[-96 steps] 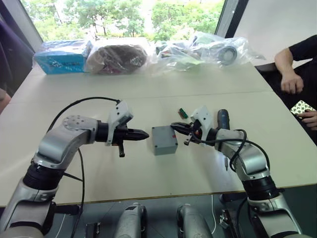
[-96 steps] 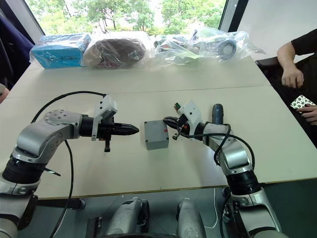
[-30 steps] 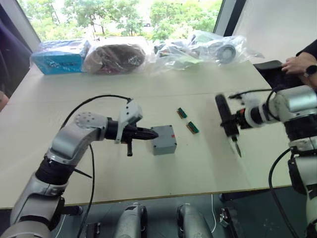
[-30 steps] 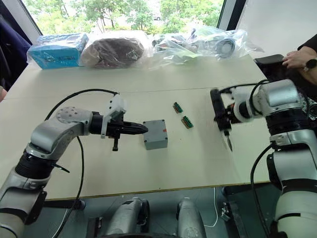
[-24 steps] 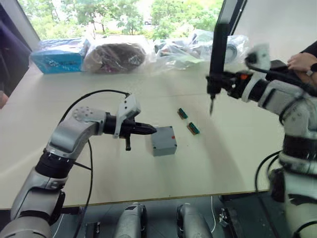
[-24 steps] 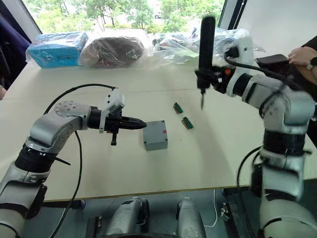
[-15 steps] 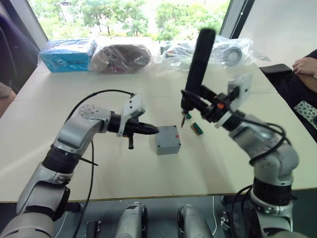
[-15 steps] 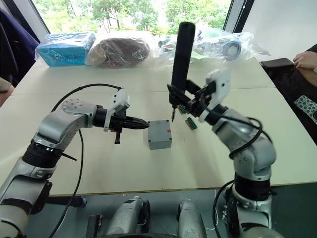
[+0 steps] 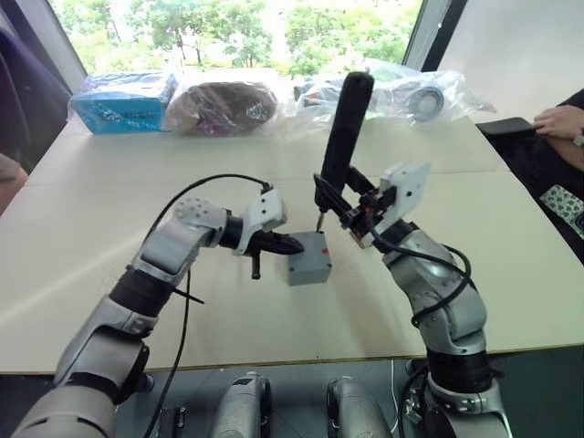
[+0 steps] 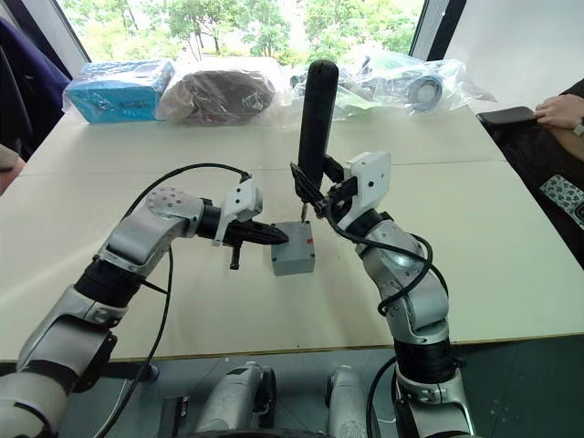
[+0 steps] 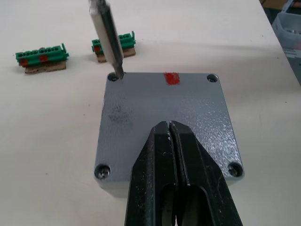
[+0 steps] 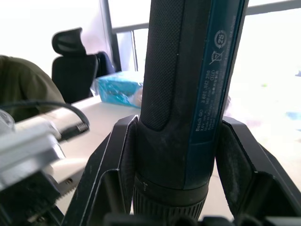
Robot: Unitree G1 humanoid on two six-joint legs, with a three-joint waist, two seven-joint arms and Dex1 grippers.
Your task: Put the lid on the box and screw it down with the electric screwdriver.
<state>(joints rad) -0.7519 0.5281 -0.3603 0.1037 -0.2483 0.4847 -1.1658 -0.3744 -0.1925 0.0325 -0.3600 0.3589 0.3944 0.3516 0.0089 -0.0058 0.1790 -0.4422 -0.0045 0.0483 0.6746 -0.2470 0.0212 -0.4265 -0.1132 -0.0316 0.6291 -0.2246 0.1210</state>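
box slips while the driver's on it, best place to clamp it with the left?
Probably across two opposite side walls of the box, coming in level from the robot's left, low under the lid. The shut left gripper only presses on top, and the electric screwdriver stands at a far corner.

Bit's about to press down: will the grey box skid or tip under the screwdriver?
Probably stiff: the box looks like rigid plastic. It sits flat on the table, so tipping seems unlikely. It looks light, so it might skid, though the shut left hand rests on the lid, likely steadying it.
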